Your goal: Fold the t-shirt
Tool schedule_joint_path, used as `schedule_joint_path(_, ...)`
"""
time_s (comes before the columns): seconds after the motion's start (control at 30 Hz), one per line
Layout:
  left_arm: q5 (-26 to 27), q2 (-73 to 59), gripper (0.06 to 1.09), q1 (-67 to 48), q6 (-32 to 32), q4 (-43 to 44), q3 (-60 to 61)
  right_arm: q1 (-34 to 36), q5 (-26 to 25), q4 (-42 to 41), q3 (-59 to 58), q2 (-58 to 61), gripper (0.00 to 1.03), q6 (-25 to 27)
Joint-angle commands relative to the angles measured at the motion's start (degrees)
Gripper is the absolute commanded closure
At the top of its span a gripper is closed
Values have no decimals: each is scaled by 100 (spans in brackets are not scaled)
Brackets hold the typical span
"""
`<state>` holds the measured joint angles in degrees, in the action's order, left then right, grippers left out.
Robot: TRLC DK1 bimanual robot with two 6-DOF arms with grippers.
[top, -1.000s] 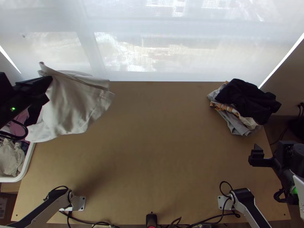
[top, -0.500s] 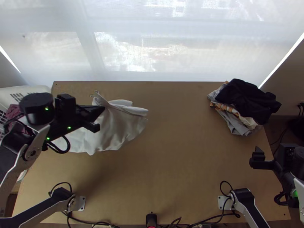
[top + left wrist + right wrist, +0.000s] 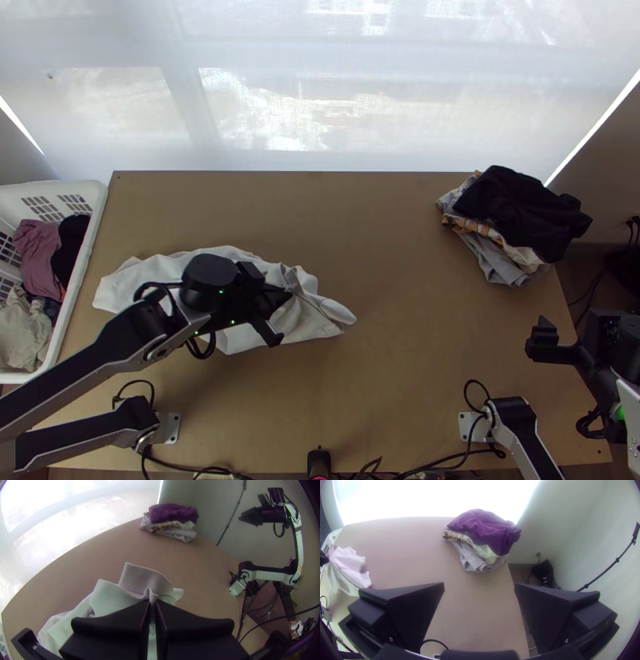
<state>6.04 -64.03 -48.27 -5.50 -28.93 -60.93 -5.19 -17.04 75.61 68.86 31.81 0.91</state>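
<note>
1. While the left gripper (image 3: 288, 297) pinches a bunched fold of the white shirt (image 3: 152, 272), the right one (image 3: 578, 324) is at the right edge of the frame, lower half, with nothing in its grip.
2. Left fingers are nearly together, cloth between them. Right fingers (image 3: 416, 603) are wide apart.
3. Shirt: left of centre in the frame, over the table (image 3: 384, 376), bunched and creased, not flat. One end is toward the basket (image 3: 82, 268), the other just past the left gripper. Part is under the gripper and arm, so can't tell how that bit lies.
4. Pile: upper right of the frame, on the table. Dark cloth (image 3: 520, 208) on top, patterned and grey cloths (image 3: 500, 260) below, edges uneven.
5. Basket: white, left edge of the frame, beside the table. Holds a reddish cloth (image 3: 38, 252), a black one (image 3: 70, 240) and a beige one (image 3: 24, 332).
6. Blind (image 3: 320, 80): across the top of the frame, bright.
</note>
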Motion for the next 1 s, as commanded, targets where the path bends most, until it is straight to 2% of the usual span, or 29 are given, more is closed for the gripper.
schedule_joint_path(0.0, -77, -593, 105, -701, 110, 502, 626, 132, 87, 41, -101, -44, 5, 6)
schedule_joint_path(0.13, -77, -839, 104, -745, 242, 467, 872, 141, 87, 41, -110, -44, 5, 24)
schedule_joint_path(0.27, -77, -760, 63, -701, 453, -8, 846, 124, 183, -38, -136, -8, 5, 50)
schedule_joint_path(0.33, -77, -655, 39, -508, 497, -368, 714, 71, 236, -108, -136, 62, 5, 85)
schedule_joint_path(0.43, -77, -452, 11, 19, 506, -825, 476, -114, 271, -284, -110, 203, 5, 182)
schedule_joint_path(0.67, -24, 347, 11, 1329, 523, -1291, 353, -729, 280, -891, -57, 703, 5, 437)
schedule_joint_path(0.97, 46, 1086, 11, 2595, 523, -1607, 784, -1669, 403, -1717, -57, 1574, 5, 612)
